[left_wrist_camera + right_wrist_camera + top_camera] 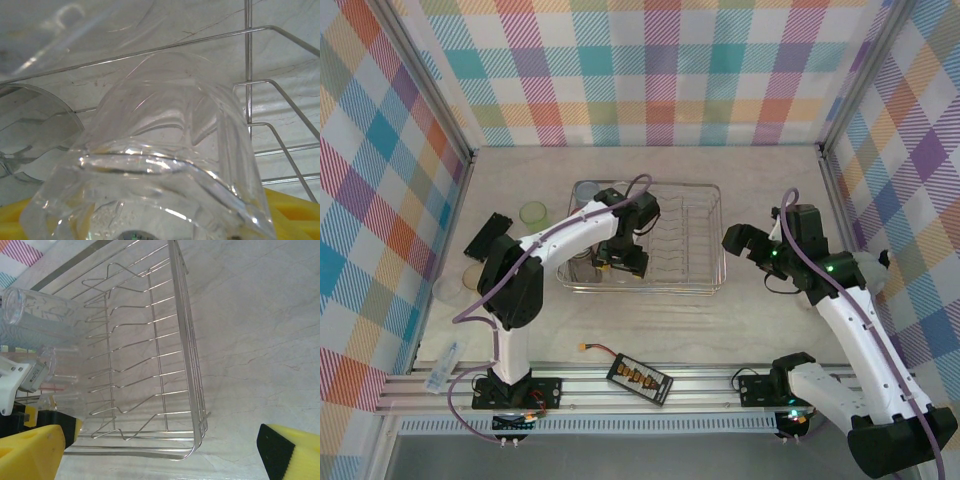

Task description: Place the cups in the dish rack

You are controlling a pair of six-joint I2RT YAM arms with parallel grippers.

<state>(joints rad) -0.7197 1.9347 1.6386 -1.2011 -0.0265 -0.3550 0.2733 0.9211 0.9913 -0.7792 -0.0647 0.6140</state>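
**Dish rack.** The dish rack (pixel 672 291) sits at the middle of the tabletop (pixel 770 180), a little nearer the far edge than the near one. In the right wrist view its wire rim (pixel 186 340) and row of plate slots are empty along the right half.

**Left end effector.** The left end effector (pixel 620 262) is inside the rack, at its near-left part. In the left wrist view a clear cup (pixel 170 150) stands between the yellow pads (pixel 296 212), over the rack wires (pixel 247 60). Contact between pads and cup wall is hidden by the cup itself, so I cannot tell whether the cup is gripped or let go. A greyish cup (pixel 30 125) lies just beside it, on the left of that view.

**Right end effector.** The right end effector (pixel 742 240) hangs just outside the rack's right rim, with jaws spread wide and nothing between them. In its own view (pixel 160 450), the rack's corner and bare tabletop show between the fingers.

**Other cups.**
- One clear tumbler (pixel 588 190) is in the rack's far-left corner, standing upright.
- A greenish cup (pixel 533 213) stands on the tabletop just left of the rack.
- Two pale cups (pixel 470 276) sit near the left edge.

**Other items.**
- A flat black pack (pixel 488 235) lies near the left edge.
- A black board (pixel 640 378) lies at the near edge.
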